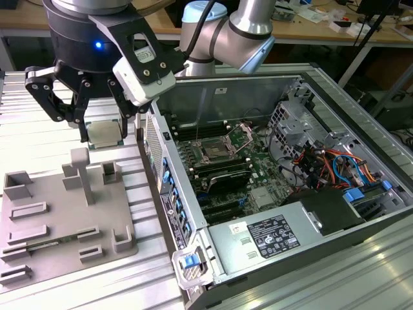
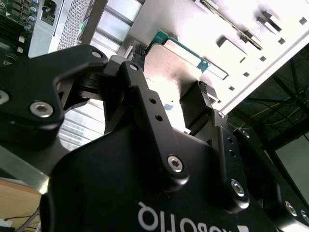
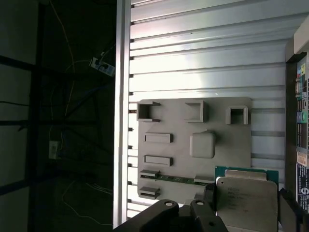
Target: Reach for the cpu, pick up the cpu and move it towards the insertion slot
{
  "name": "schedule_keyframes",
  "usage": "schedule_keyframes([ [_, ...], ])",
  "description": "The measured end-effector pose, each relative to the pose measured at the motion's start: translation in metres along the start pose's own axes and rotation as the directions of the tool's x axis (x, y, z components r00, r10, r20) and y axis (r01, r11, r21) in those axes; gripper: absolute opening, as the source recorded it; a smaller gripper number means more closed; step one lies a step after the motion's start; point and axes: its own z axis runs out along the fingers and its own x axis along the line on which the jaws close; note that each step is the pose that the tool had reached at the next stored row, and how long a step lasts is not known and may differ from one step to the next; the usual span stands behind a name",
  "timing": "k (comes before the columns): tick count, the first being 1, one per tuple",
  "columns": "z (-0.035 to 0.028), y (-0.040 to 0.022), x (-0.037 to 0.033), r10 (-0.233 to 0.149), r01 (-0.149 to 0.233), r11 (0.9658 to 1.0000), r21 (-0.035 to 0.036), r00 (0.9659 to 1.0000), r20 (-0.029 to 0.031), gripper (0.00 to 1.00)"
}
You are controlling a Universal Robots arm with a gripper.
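Tabletop (image 1: 39, 129): ribbed silver metal, carrying a grey tray and an open computer case; cluttered workbenches (image 1: 322, 19) behind, at 12 o'clock of the exterior view.
Exterior view, end effector (image 1: 106, 129): black, at 10 o'clock of the frame, narrowed onto the cpu (image 1: 104, 134) from two opposite edges.
Exterior view, cpu: silvery square, gripped clear of the grey tray (image 1: 61, 206), near the tray's far edge and just beside the case wall.
Exterior view, grey tray: at 8 o'clock of the frame, set with upright blocks (image 1: 84, 174).
Exterior view, insertion slot (image 1: 216, 153): shiny frame, dark centre, on the green board (image 1: 258, 174) inside the computer case (image 1: 213, 97); at 3 o'clock from the cpu, well apart, case wall between.
Second wrist view, end effector (image 2: 171, 72): finger pads (image 2: 202, 94) pressed on opposite edges of the cpu (image 2: 166, 65); green rim shows along one edge.
Second wrist view, grey tray (image 2: 280, 53): pale, beyond the cpu.
First wrist view, cpu (image 3: 246, 203): metal face toward the camera, green edge showing, between dark fingers (image 3: 209, 193).
First wrist view, grey tray (image 3: 231, 150): beyond the cpu, flat on the tabletop (image 3: 193, 48).
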Motion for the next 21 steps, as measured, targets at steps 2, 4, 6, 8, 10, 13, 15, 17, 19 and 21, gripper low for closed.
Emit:
schedule_keyframes([
  [2,0.0000,0.0000,-0.0005,0.000,0.000,1.0000,0.0000,1.0000,0.0000,0.55],
  [4,0.0000,0.0000,-0.0013,0.000,0.000,1.0000,0.0000,1.0000,0.0000,0.55],
  [6,0.0000,-0.0001,-0.0018,0.000,0.000,1.0000,0.0000,1.0000,0.0000,0.55],
  [8,-0.0001,-0.0001,-0.0023,0.000,0.000,1.0000,0.0000,1.0000,0.0000,0.55],
  [10,0.0000,-0.0001,-0.0027,0.000,0.000,1.0000,0.0000,1.0000,0.0000,0.55],
  [13,-0.0001,-0.0001,-0.0035,0.000,0.000,1.0000,0.0000,1.0000,0.0000,0.55],
  [15,-0.0001,-0.0002,-0.0040,0.000,0.000,1.0000,0.0000,1.0000,0.0000,0.55],
  [17,-0.0001,-0.0002,-0.0048,0.000,0.000,1.0000,0.0000,1.0000,0.0001,0.55],
  [19,-0.0001,-0.0002,-0.0049,0.000,0.000,1.0000,0.0000,1.0000,0.0000,0.55],
  [21,-0.0001,-0.0002,-0.0050,0.000,0.000,1.0000,0.0000,1.0000,0.0000,0.55],
])
